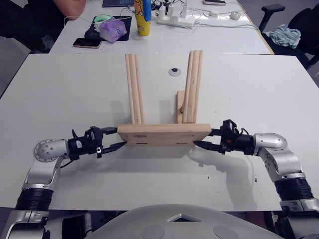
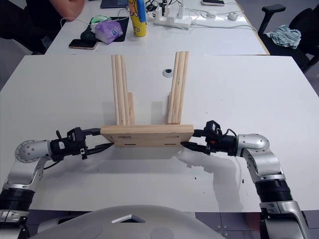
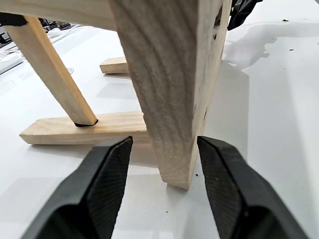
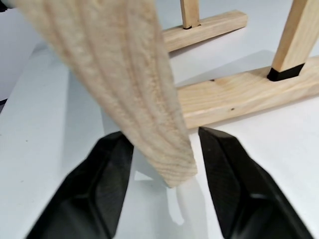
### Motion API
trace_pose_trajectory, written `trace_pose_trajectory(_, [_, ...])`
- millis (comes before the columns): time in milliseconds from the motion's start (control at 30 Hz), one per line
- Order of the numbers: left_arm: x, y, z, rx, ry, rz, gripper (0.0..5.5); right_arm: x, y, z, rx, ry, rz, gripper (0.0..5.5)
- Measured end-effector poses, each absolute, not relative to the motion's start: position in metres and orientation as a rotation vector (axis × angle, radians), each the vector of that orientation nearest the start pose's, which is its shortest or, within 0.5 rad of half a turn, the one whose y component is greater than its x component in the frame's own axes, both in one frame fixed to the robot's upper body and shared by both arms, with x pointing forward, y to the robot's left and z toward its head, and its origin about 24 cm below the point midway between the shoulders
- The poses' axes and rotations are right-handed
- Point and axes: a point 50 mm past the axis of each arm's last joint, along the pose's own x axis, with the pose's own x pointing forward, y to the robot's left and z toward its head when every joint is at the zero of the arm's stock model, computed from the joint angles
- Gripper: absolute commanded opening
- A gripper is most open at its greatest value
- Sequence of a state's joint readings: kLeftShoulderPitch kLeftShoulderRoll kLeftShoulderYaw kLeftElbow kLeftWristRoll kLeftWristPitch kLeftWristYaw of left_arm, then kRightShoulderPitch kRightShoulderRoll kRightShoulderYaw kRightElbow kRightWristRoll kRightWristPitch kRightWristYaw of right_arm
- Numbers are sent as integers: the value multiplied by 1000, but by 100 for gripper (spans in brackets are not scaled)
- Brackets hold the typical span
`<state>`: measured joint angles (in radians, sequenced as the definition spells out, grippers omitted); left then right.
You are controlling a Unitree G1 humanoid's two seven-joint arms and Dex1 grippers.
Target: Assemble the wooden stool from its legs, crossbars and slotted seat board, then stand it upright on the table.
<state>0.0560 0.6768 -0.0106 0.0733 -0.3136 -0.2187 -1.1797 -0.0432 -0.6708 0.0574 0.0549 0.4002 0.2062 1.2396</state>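
Wooden seat board (image 1: 163, 134) sits within spread left hand (image 3: 164, 143), right hand (image 4: 164, 135).

Silver arms (image 1: 271, 144); black 2-fingered left hand (image 1: 119, 137), right hand (image 1: 204, 138).

Seat board (image 1: 163, 134): pale bare wood, matt, no varnish sheen. In the left wrist view its end grain is coarse, with curved rings plain to see.
Legs (image 1: 134, 88): same light wood, matt, long straight grain, faces sanded smooth.
Table (image 1: 75, 89): white top, smooth, faint sheen, a few dark specks.
Left gripper (image 1: 115, 138): pads (image 3: 107, 169) black and matt, with a fine cross-hatched texture.
Right gripper (image 1: 207, 138): fingers (image 4: 227, 164) black, matt, plastic-looking and smoother.
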Motion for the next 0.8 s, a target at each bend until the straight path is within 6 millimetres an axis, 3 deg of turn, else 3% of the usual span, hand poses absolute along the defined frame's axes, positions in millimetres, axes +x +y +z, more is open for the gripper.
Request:
trace_pose_trajectory(167, [211, 229, 62, 361, 137, -1177, 150, 224, -219, 57, -83, 385, 1240, 167])
trace_pose_trajectory(367, [212, 227, 76, 335, 148, -1198, 149, 224, -224, 70, -9, 452, 1269, 166])
trace_pose_trajectory(600, [215, 219, 120, 174, 198, -1249, 149, 229, -237, 114, 159, 616, 1315, 165])
trace_pose_trajectory(800, [217, 220, 152, -30, 398, -1302, 144, 236, -237, 152, 266, 758, 1376, 161])
